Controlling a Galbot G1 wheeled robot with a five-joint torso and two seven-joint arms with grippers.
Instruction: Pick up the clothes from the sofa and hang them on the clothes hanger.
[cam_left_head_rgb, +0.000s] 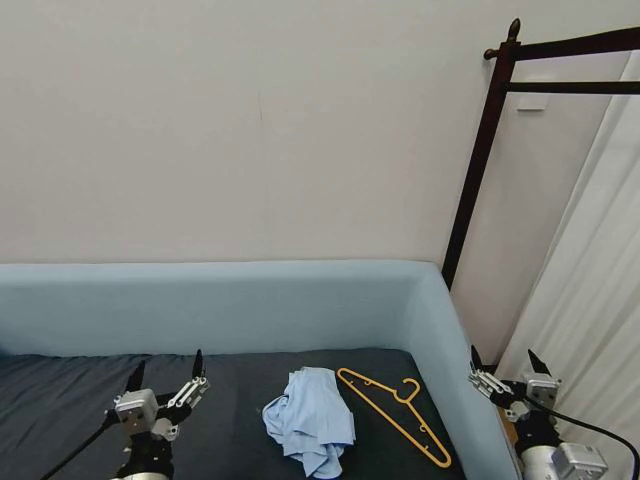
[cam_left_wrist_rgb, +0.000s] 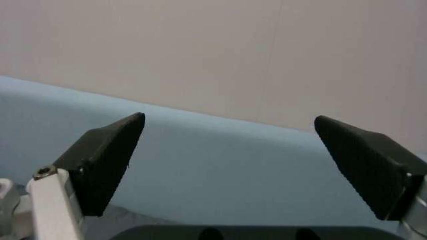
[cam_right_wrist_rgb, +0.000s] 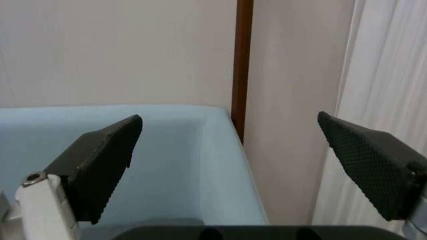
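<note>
Pale blue cloth, a crumpled garment (cam_left_head_rgb: 308, 420), lies in a heap on the dark seat cushion (cam_left_head_rgb: 60, 400) of the sofa (cam_left_head_rgb: 220, 305), toward the sofa's right end. Just beside it, on the robot's right, an orange hanger (cam_left_head_rgb: 395, 412) lies flat on the same cushion with its hook turned toward the armrest (cam_left_head_rgb: 440, 340). Whether the garment's edge touches the hanger, I cannot tell.

On the left, the left tool (cam_left_head_rgb: 168, 362) hovers over the seat cushion. It is apart from the garment, and its tips point up toward the light blue backrest. Its fingers (cam_left_wrist_rgb: 107, 160) are spread wide in the left wrist view, framing the sofa's back and the pale wall (cam_left_wrist_rgb: 200, 50) above it.

Off the sofa's right end, the right tool (cam_left_head_rgb: 502, 356) sits just past the armrest, between it and a white curtain (cam_left_head_rgb: 600, 300). It too is spread wide, well apart from both garment and hanger. The right wrist view looks out between its dark fingers (cam_right_wrist_rgb: 100, 165) at the armrest and a brown wooden post.

That post belongs to a dark wooden clothes rack (cam_left_head_rgb: 480, 160) standing upright against the wall behind the sofa's right corner. Its top bars run off to the right, high above the cushion where the garment lies.
</note>
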